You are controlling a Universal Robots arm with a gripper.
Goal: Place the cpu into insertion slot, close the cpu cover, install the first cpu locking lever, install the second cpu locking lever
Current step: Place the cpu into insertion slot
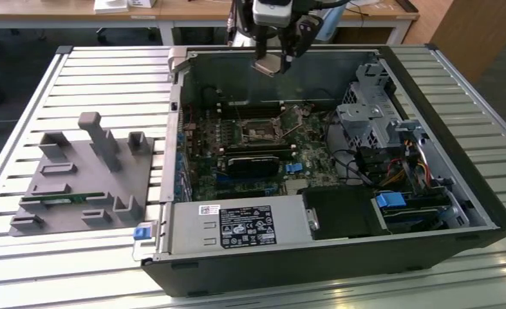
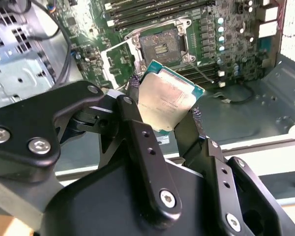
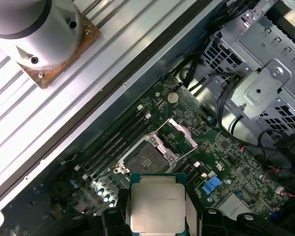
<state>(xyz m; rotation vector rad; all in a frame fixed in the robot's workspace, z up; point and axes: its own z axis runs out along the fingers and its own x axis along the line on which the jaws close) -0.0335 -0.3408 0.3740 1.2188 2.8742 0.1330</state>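
The gripper [image 1: 275,61] hangs over the far wall of the open computer case [image 1: 322,273], at twelve o'clock in the exterior view. Its jaws are closed on the cpu [image 1: 268,65], which they hold by two opposite edges. In the second wrist view the black fingers [image 2: 137,129] pinch the cpu [image 2: 167,101], which is tilted with its silver top facing the camera. Faint lines of engraved writing cross that top, too pale to make out. In the first wrist view the cpu [image 3: 157,204] sits between the fingertips of the gripper [image 3: 157,216], well above the green board.

The insertion slot [image 1: 259,134] lies on the motherboard at six o'clock from the gripper in the exterior view, well apart from the chip. In both wrist views the insertion slot [image 2: 161,46] [image 3: 143,160] is uncovered, its dark pin field bare. The cpu cover [image 3: 183,132] stands swung up just beside it.

At six o'clock from the slot, the power supply [image 1: 235,226] carries a black label packed with small white print and symbols, and a smaller white sticker [image 1: 208,209] sits near its corner. A silver drive cage [image 1: 365,122] stands at three o'clock. At nine o'clock, outside the case, a grey fixture [image 1: 81,174] rests on the slatted table [image 1: 90,71].
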